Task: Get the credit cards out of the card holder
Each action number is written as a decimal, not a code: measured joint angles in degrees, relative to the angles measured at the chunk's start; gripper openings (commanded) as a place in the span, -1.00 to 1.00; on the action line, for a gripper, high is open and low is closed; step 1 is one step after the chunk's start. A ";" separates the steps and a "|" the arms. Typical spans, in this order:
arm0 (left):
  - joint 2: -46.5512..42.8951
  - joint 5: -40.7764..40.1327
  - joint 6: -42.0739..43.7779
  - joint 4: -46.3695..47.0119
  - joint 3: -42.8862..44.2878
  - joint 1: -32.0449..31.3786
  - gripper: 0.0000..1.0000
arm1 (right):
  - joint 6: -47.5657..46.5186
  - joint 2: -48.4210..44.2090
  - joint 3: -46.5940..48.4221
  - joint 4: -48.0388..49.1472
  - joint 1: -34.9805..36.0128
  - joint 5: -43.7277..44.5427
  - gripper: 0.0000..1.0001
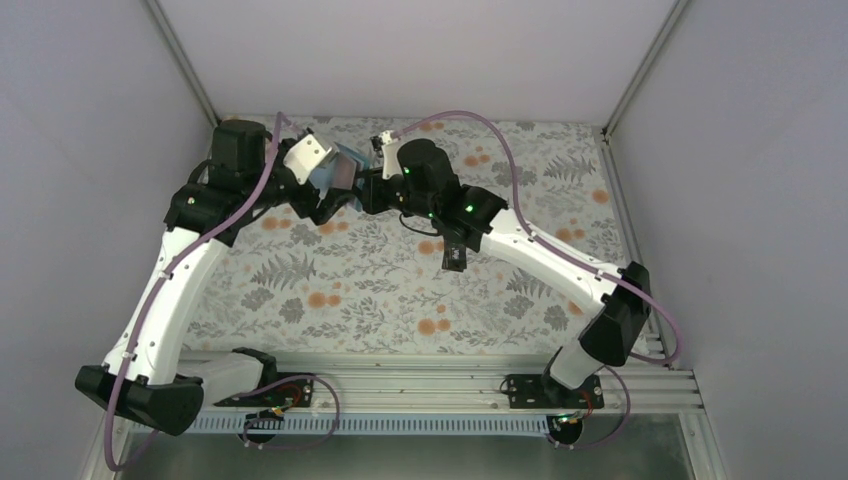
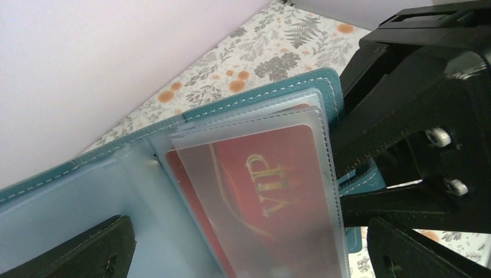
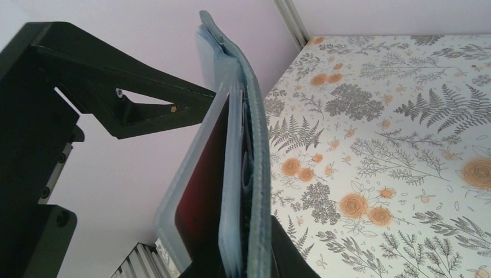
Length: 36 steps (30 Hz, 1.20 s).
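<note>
The left gripper (image 2: 249, 223) spreads its jaws wide, gripping nothing. The card holder (image 2: 278, 92) hangs open above the desk's (image 1: 400, 290) far edge, with the red VIP card (image 2: 260, 174) in its clear sleeve (image 2: 328, 191). The right gripper (image 2: 350, 174) pinches the holder's right edge. One black card already lies on the desk.

A teal-blue folding card holder (image 2: 255, 98) lies open across the middle of the frame, its pale blue inner face running off to the lower left. Frosted clear plastic sleeves (image 2: 315, 113) fan out from its fold, and a bright red card (image 2: 272, 174) with gold "VIP" lettering sits inside the front one. At the right, the right arm's black tool (image 2: 354, 176) pinches the holder's right edge. The left tool (image 2: 249, 231) shows its black fingers (image 2: 87, 252) far apart in the bottom corners. Grey-and-orange flower-printed cloth (image 2: 278, 46) covers the bench at top centre.
</note>
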 measured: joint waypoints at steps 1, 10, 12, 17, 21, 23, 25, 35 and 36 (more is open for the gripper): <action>0.07 -0.68 0.20 0.00 0.00 -0.20 1.00 | -0.02 0.15 0.02 -0.04 -0.02 0.11 -0.92; 0.55 -12.20 1.81 0.04 0.85 -0.81 1.00 | -1.66 0.33 1.29 -2.84 -0.07 0.66 -0.92; 0.55 -15.69 1.86 0.31 0.85 -0.79 1.00 | -2.21 0.31 1.53 -2.86 -0.07 0.59 -0.92; 0.55 -18.47 2.12 0.44 1.20 -0.79 1.00 | -3.04 0.09 1.84 -2.97 -0.04 0.63 -0.92; 0.42 -12.61 2.58 -0.48 2.78 -0.63 1.00 | -3.23 0.00 1.84 -3.08 -0.04 1.09 -0.92; 0.11 -8.57 2.49 -0.48 2.91 -0.83 1.00 | -3.23 0.00 1.84 -3.13 -0.04 1.09 -0.92; 0.07 -6.08 2.47 -0.55 2.89 -1.20 1.00 | -3.23 0.00 1.84 -3.13 -0.04 1.03 -0.92; 1.46 -7.63 2.91 -0.48 2.89 -5.62 1.00 | -3.28 0.13 2.14 -5.03 -0.66 1.07 -0.92; 1.68 -8.26 2.93 -0.46 2.89 -5.88 1.00 | -3.30 0.24 2.14 -5.44 -0.76 1.16 -0.92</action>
